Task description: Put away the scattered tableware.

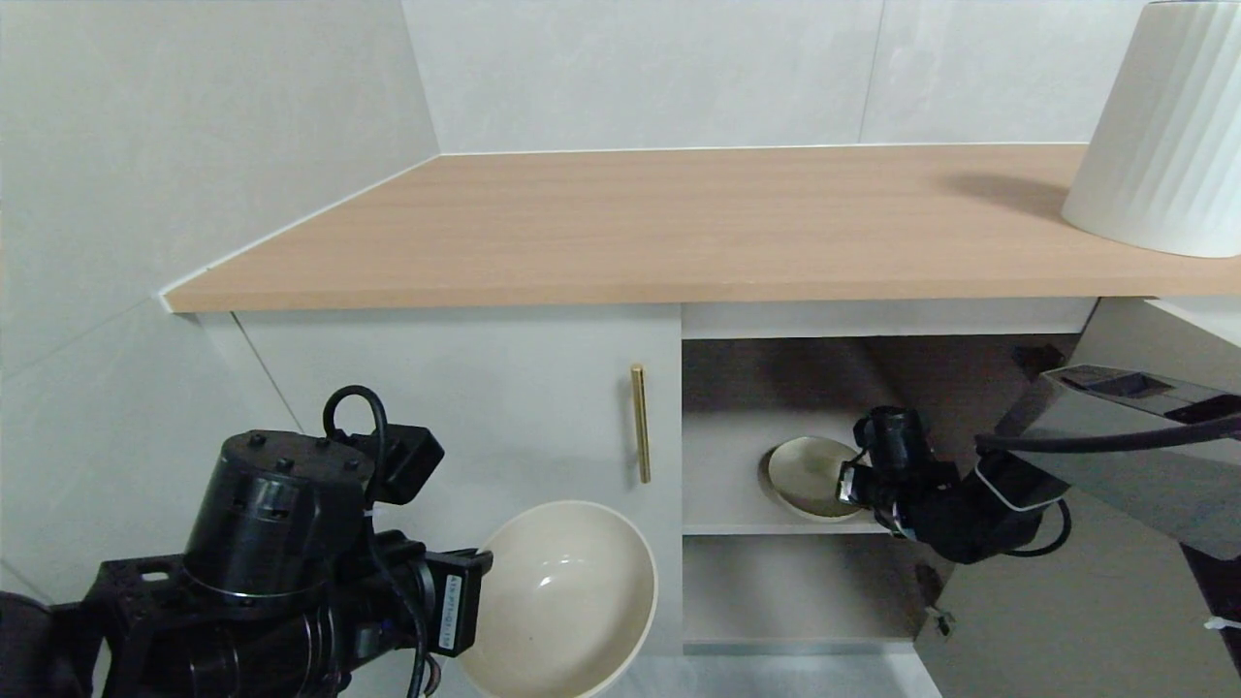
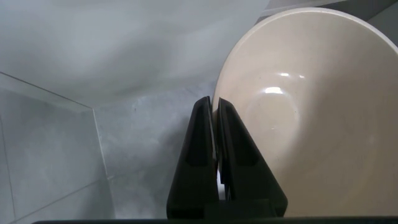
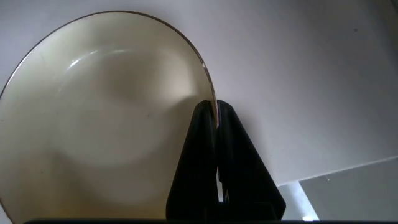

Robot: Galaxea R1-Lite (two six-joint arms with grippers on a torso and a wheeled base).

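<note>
My left gripper (image 1: 477, 572) is shut on the rim of a large cream bowl (image 1: 562, 599), held low in front of the closed left cabinet door. In the left wrist view its fingers (image 2: 214, 134) pinch the bowl (image 2: 311, 118) at its edge. My right gripper (image 1: 853, 477) is inside the open right cabinet compartment, shut on the rim of a smaller cream plate (image 1: 810, 475) at the shelf (image 1: 737, 528). In the right wrist view the fingers (image 3: 214, 134) clamp the plate (image 3: 106, 112) at its rim.
A wooden countertop (image 1: 659, 223) runs above the cabinet. A white ribbed lamp shade (image 1: 1163, 136) stands at its right end. The closed left door carries a brass handle (image 1: 640, 436). The right door (image 1: 1144, 456) hangs open. A lower compartment (image 1: 795, 591) lies beneath the shelf.
</note>
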